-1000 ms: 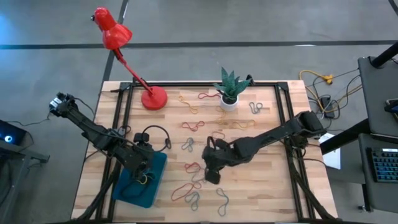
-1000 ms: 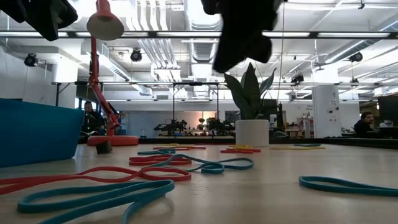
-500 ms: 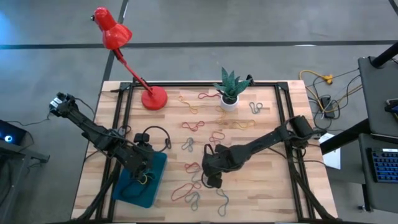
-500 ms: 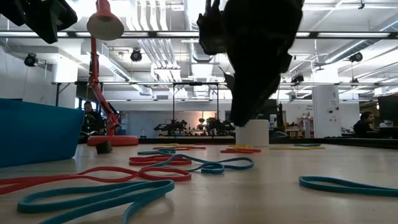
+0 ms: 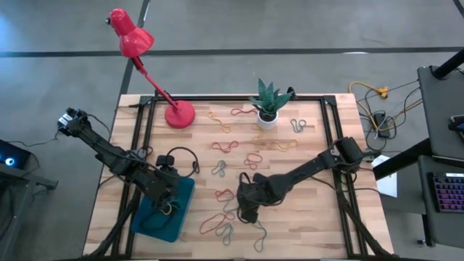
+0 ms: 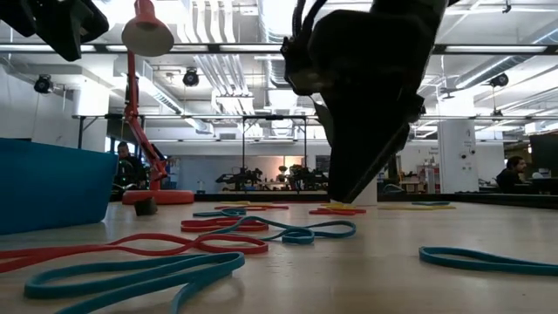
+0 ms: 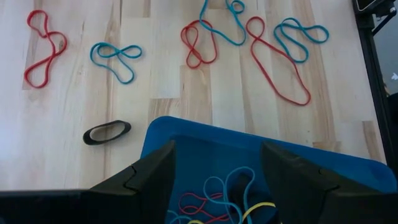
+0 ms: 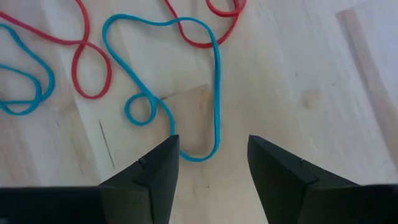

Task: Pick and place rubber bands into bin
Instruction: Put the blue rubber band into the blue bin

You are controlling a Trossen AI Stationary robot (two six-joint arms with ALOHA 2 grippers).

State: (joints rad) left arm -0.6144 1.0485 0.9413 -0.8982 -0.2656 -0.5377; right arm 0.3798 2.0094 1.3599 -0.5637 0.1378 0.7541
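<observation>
Right gripper (image 8: pixel 208 163), fingers spread, hovers over a blue rubber band (image 8: pixel 186 87) on the wooden table (image 5: pixel 304 210); it should descend straddling the strand's bottom curve, then pinch; left gripper (image 7: pixel 214 171) waits open above the teal bin (image 7: pixel 311 168).

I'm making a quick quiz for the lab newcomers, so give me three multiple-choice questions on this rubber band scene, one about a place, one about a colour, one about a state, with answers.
1. Where is the left gripper?
A. over the teal-blue bin
B. beside the potted plant
C. off the table

2. What colour is the rubber band just ahead of the right gripper in its wrist view?
A. yellow
B. blue
C. black

3. How do the right gripper's fingers stand?
A. shut on a band
B. open, with nothing between them
C. shut and empty

Answers: 1 A, the high view shows it above the bin and its wrist view looks down into it. 2 B, a blue loop lies on the wood with its end at the fingers. 3 B, bare wood shows in the gap between the fingers.
</observation>
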